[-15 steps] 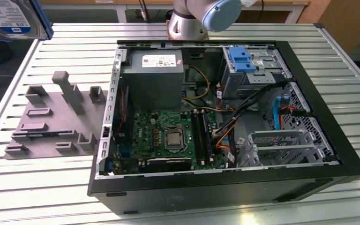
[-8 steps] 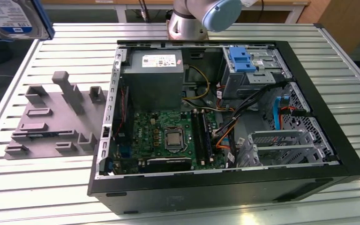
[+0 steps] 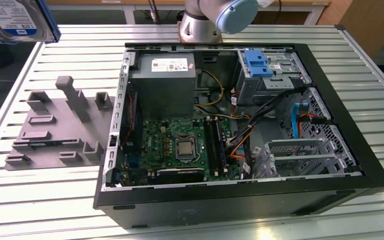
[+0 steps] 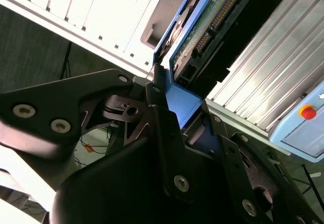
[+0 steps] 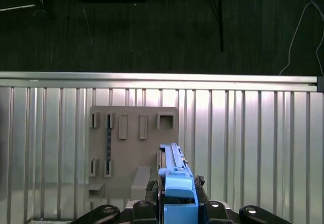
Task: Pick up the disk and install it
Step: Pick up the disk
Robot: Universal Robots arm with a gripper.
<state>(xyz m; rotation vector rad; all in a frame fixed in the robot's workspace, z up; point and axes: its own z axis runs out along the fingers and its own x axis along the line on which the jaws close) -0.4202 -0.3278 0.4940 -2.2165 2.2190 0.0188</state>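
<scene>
- The gripper [image 4: 183, 107] is clenched on the disk [image 4: 202, 29], with a finger on each side of its blue rail end (seen in both wrist views).
- The disk hangs in the air at the exterior view's upper left corner, well apart from the case [image 3: 245, 200].
- In the first wrist view it stands edge-on above the grey plate [image 5: 131, 133], with the bare slatted table [image 5: 253, 148] around it.
- The case lies open side up, and its black rim frames the metal cage [image 3: 305, 155].

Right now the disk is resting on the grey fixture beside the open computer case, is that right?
No. The disk is held in the gripper, up clear of the grey fixture, as the first wrist view shows. The fixture does sit beside the open computer case.
</scene>
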